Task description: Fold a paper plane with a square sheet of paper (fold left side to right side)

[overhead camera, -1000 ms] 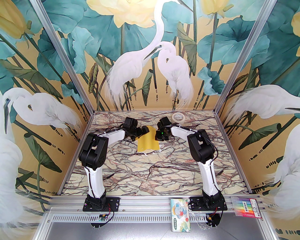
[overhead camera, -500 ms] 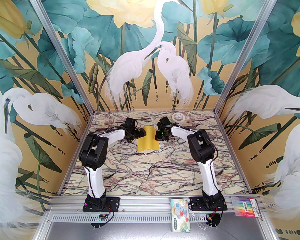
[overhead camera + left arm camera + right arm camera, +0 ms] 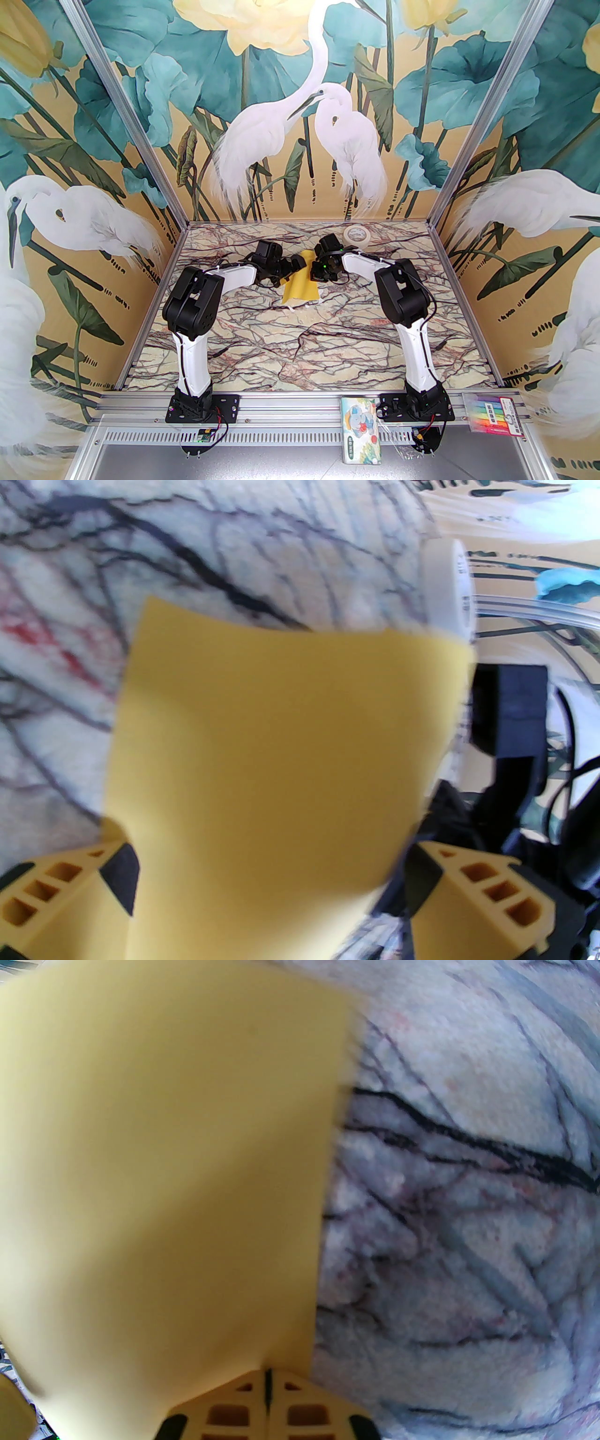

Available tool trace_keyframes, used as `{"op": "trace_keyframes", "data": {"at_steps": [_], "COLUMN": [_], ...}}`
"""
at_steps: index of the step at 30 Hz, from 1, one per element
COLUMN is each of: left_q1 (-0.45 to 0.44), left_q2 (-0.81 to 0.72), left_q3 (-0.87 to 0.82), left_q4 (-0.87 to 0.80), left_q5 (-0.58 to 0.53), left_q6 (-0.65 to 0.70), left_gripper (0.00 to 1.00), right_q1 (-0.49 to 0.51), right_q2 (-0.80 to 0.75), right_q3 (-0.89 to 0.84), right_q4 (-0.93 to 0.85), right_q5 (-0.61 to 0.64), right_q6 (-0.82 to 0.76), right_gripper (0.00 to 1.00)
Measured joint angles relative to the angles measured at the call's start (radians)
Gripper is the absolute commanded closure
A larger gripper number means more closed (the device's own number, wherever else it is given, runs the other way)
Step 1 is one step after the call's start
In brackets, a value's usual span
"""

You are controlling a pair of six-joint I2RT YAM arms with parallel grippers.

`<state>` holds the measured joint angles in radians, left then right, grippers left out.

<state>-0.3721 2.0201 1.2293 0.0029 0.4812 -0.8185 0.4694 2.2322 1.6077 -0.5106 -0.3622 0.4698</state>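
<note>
The square sheet of paper (image 3: 302,285) stands half lifted on the tabletop (image 3: 300,347) between the two arms, near edge down and far part arched up. My right fingers (image 3: 262,1400) are clenched on its right edge. The left fingers (image 3: 487,892) are spread wide with the sheet between them, not grasped. I judge the left arm is nearer to the side that must go over. From above the left wrist hides the far left edge, and both wrist views are blurred.

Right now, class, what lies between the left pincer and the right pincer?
The yellow square sheet of paper, its far part curving upward, lies between the left pincer and the right pincer. The top external view shows this.
</note>
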Motion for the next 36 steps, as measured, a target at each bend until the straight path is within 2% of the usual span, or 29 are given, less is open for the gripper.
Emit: {"op": "trace_keyframes", "data": {"at_steps": [5,10,17,36], "left_q1": [0.043,0.068,0.082,0.076], "left_q2": [0.000,0.011,0.033,0.248], "left_q3": [-0.060,-0.072,-0.036,0.257], "left_q4": [0.144,0.233,0.245,0.204], "left_q5": [0.090,0.132,0.140,0.250], "left_q6": [-0.100,-0.144,-0.151,-0.131], "left_gripper": [0.01,0.00,0.00,0.01], "right_q1": [0.000,0.000,0.000,0.000], "right_q2": [-0.002,-0.003,-0.003,-0.004], "right_q3": [-0.005,-0.008,-0.008,-0.009], "right_q4": [0.006,0.010,0.010,0.010], "right_q5": [0.000,0.000,0.000,0.000], "right_q6": [0.000,0.000,0.000,0.000], "right_gripper": [1.00,1.00,1.00,1.00]}}
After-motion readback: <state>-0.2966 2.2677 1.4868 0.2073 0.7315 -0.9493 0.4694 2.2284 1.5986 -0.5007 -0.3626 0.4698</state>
